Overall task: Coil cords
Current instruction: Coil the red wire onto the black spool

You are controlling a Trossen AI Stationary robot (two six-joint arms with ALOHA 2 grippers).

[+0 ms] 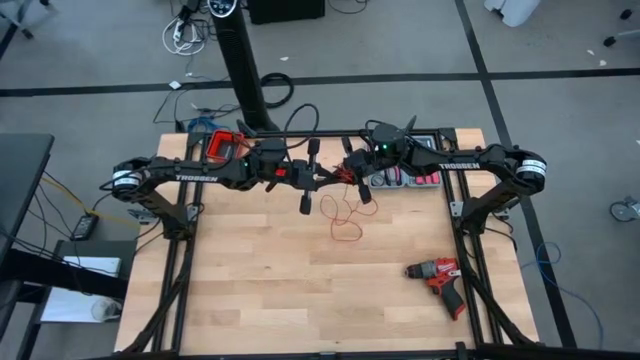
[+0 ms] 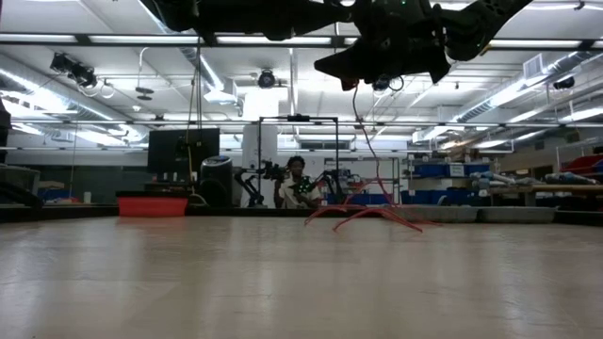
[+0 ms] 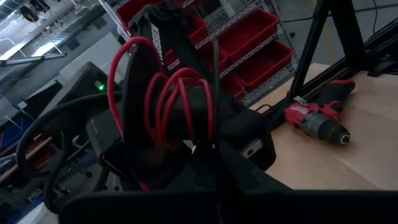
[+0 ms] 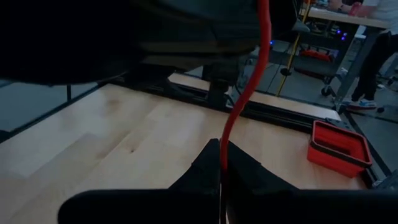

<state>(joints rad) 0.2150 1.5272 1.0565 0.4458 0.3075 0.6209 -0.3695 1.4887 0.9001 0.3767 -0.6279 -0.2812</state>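
1. High view: both arms meet above the back of the tabletop (image 1: 300, 290). The red cord (image 1: 345, 215) hangs from them, its loose loops on the wood.
2. Left pincer (image 1: 305, 195) is shut on the cord; red turns are wound around the right pincer (image 3: 180, 106), which is also shut on the cord.
3. To coil well, I think each new turn must lie beside the last, with light tension.

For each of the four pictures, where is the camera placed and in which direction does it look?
High view: above, looking straight down at the table; both arms show.
Low view: at tabletop height, looking level; arms overhead, red cord trailing down.
Left wrist view: looks past the left gripper at cord wound around the right gripper, drill beyond.
Right wrist view: looks past the right gripper, shut on the cord, toward a red tray.
Shared: the cord appears in every view.
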